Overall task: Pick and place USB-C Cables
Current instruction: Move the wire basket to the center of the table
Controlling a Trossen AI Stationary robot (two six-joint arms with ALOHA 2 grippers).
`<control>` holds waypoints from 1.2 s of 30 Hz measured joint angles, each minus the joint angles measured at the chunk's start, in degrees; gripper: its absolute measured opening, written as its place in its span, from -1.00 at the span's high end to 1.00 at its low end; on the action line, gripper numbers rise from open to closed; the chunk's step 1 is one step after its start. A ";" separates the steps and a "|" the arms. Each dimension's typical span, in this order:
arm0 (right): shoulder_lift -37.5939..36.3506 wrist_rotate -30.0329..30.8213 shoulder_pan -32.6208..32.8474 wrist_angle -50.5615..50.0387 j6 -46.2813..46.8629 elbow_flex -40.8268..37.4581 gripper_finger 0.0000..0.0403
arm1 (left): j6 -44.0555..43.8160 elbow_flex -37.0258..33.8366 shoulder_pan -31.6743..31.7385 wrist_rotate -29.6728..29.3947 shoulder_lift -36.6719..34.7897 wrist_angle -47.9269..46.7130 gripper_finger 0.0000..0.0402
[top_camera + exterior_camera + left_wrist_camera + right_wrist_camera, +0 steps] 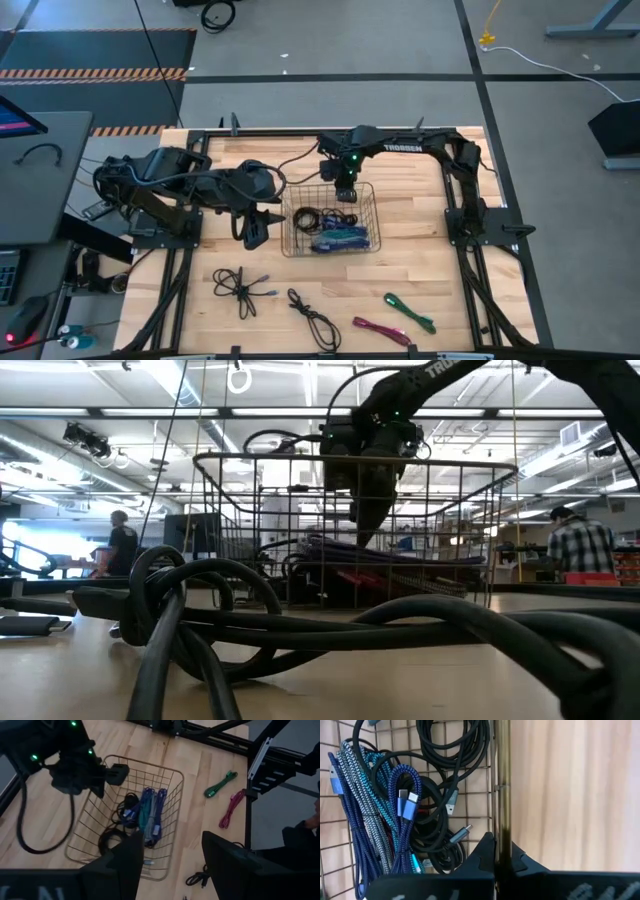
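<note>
A brass wire basket [371, 216] stands mid-table and holds several coiled USB-C cables: black ones [451, 749], purple-blue braided ones [400, 780] and a teal one [376, 800]. My right gripper [345, 193] comes down on the basket's far rim and is shut on it. My left gripper [254, 232] hovers open just left of the basket, its fingers [125, 865] apart with nothing between them. Two black cables [240, 285] [313, 318], a magenta cable [380, 328] and a green cable [410, 312] lie flat on the near part of the table. My right gripper [499, 857] pinches the basket's far rim wire [500, 827], right of its middle. It comes from above, pointing down, with one finger [480, 860] inside the basket and one outside, across the wire. The basket's bottom looks level at table height in the low view.
The loose cables lie in a row along the near edge, black to the left, magenta and green [220, 784] to the right. Bare wood shows right of the basket. A thick black cable [300, 625] fills the low view's foreground. People stand in the room beyond.
</note>
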 joint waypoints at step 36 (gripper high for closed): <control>0.61 2.88 -0.37 1.47 2.40 2.66 0.53 | -0.08 0.00 0.00 -0.06 0.00 1.61 -0.02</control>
